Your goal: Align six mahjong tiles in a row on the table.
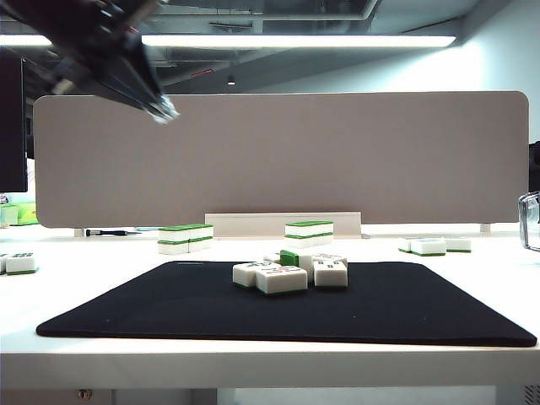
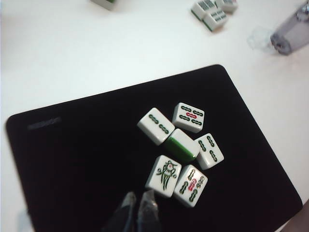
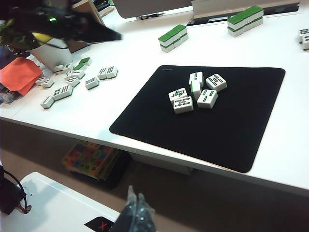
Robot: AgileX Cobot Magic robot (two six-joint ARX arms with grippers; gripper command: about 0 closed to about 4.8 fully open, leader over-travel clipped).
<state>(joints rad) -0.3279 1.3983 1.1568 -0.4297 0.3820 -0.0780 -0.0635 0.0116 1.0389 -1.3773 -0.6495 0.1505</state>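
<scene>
A wide white table stands in an office, backed by a grey partition panel with rounded corners and lit by a long ceiling strip light. A large thin black mat lies flat on the table.

Near the middle of the mat, toward its far edge, the six mahjong tiles sit huddled in a loose cluster, not in a row. Seen from the left wrist camera, the cluster shows five tiles lying face up with printed marks, gathered closely around one tile resting on its side with its green back showing. The right wrist camera shows the same cluster on the mat.

The left gripper hangs high in the air over the left part of the table, blurred, well above the tiles. In its own wrist view its tip hovers over bare mat near the cluster, with the jaws pressed together and holding nothing.

The right gripper hangs off the table's front edge, over the floor, well apart from the tiles; its fingers look closed and empty.

Other tiles rest off the mat: stacked pairs with green tops along the far side, and scattered loose tiles at one end of the table.
</scene>
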